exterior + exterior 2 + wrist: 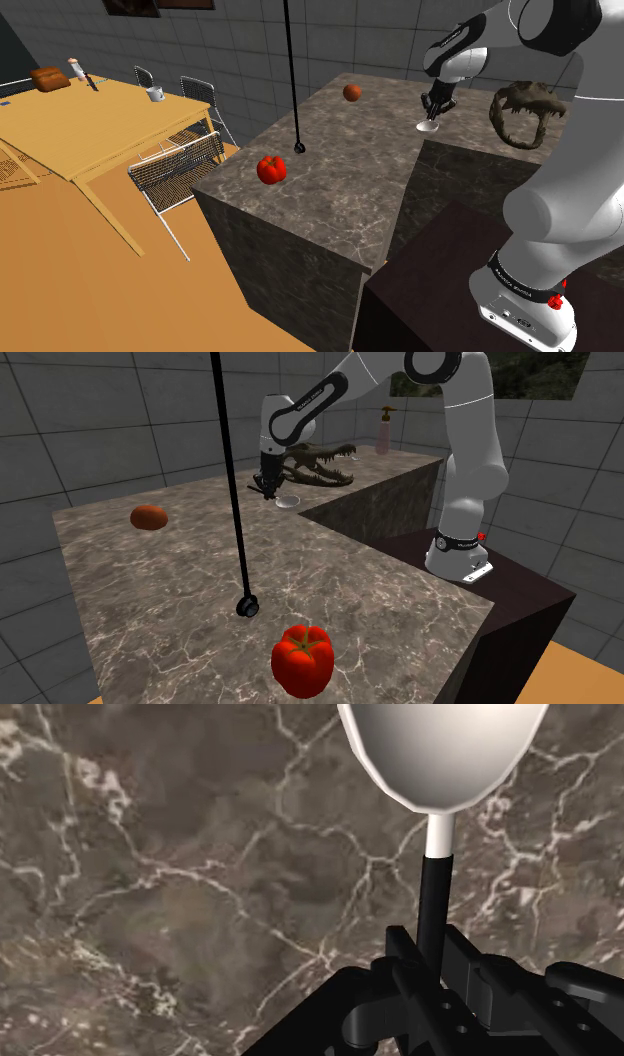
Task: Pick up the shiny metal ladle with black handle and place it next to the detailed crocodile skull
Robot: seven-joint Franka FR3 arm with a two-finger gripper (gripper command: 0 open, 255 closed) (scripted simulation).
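surface (340, 190) (180, 582) (150, 854): dark stone with pale veins, bent in an L around the stand (420, 300) (520, 602); bearing everything named below.
arm (560, 170) (470, 442): white with dark joints, stretched from the stand to the far part of the surface, wrist turned downward.
crocodile skull (522, 108) (322, 460): dark brown, long and toothed, lying on the far part of the surface, just beside the claw (434, 112) (267, 487) (432, 954), on the shoulder view's right of it.
ladle (429, 127) (285, 502) (445, 749), place: clasped in the claw by its handle, bowl jutting just past the fingertips, low at the surface and just beside the crocodile skull; touching the stone or not, cannot tell.
ladle, look: smooth rounded bowl drawn pale grey-white, short white neck, then a thin straight black handle running back between the fingers (402, 966).
claw, state: all black, pointing down, drawn in almost fully, pressed on the ladle's handle from both sides.
red pepper (271, 169) (303, 660): near the surface's front edge, well apart from the claw.
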